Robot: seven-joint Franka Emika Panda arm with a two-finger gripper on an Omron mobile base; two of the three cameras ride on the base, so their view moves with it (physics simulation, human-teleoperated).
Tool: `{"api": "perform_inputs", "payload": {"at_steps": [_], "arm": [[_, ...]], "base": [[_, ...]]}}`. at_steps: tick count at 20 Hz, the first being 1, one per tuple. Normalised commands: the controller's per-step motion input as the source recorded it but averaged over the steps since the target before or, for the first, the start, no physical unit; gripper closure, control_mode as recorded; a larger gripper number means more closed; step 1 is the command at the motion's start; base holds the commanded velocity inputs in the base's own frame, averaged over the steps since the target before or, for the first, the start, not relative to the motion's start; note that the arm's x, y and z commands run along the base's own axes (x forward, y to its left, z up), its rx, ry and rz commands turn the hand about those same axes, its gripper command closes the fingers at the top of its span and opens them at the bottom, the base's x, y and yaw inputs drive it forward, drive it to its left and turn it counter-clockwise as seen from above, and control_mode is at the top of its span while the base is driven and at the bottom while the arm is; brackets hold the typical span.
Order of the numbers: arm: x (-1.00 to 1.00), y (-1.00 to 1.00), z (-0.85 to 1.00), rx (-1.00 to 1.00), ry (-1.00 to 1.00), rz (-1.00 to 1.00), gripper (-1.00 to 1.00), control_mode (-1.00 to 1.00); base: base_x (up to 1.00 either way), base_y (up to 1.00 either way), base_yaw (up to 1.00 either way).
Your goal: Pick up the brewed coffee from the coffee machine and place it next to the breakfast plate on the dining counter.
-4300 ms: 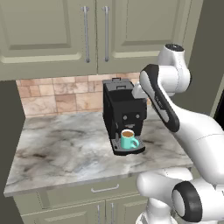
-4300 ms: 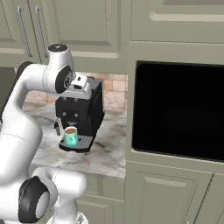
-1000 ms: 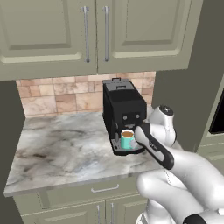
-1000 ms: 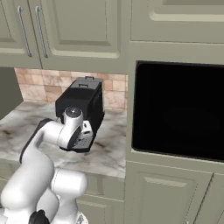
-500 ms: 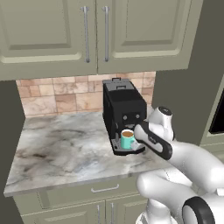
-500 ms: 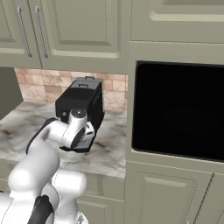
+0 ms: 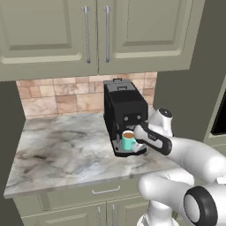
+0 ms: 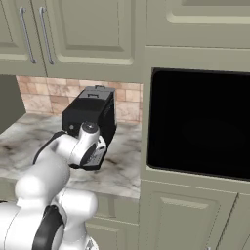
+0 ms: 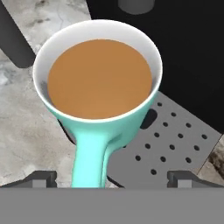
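Observation:
The brewed coffee [image 9: 100, 78] is a teal mug full of light brown coffee, standing on the grey drip tray [image 9: 175, 144] of the black coffee machine [image 7: 126, 110]. In the hand view its handle [image 9: 89, 157] points toward me and runs down between my two fingertips [image 9: 41, 178]. My gripper [image 9: 113, 178] is open, its tips wide apart on either side of the handle and not touching it. From the left base view the mug [image 7: 128, 140] sits under the spout with my gripper [image 7: 138, 142] just to its right. In the right base view my arm hides the mug in front of the machine [image 8: 90, 114].
The machine stands on a marble cabinet counter [image 7: 66, 150] backed by brick tile [image 7: 53, 99], under olive wall cabinets [image 7: 88, 35]. A dark built-in oven [image 8: 200, 122] fills the tall unit to the right. Open counter lies left of the machine.
My hand has crept a little further left toward the mug on the drip tray. The mug has not moved.

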Motion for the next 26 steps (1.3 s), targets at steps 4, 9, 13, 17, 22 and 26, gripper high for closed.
{"api": "perform_inputs", "payload": {"at_steps": [4,9,13,17,22,26], "arm": [[0.04,0.21,-0.24,0.0,-0.07,0.0,-1.0,-1.0],[0.03,0.07,-0.17,0.0,-0.05,0.0,1.0,-1.0],[0.0,0.0,-0.06,0.0,-0.04,0.0,1.0,-1.0],[-0.12,-0.01,-0.08,0.0,-0.02,0.0,1.0,-1.0],[-0.48,-0.01,-0.01,0.0,0.0,0.0,1.0,-1.0],[-0.77,-0.07,0.01,0.0,0.0,0.0,1.0,-1.0]], "base": [[0.0,0.0,0.0],[0.0,0.0,0.0],[0.0,0.0,0.0],[0.0,0.0,0.0],[0.0,0.0,0.0],[0.0,0.0,0.0]]}}
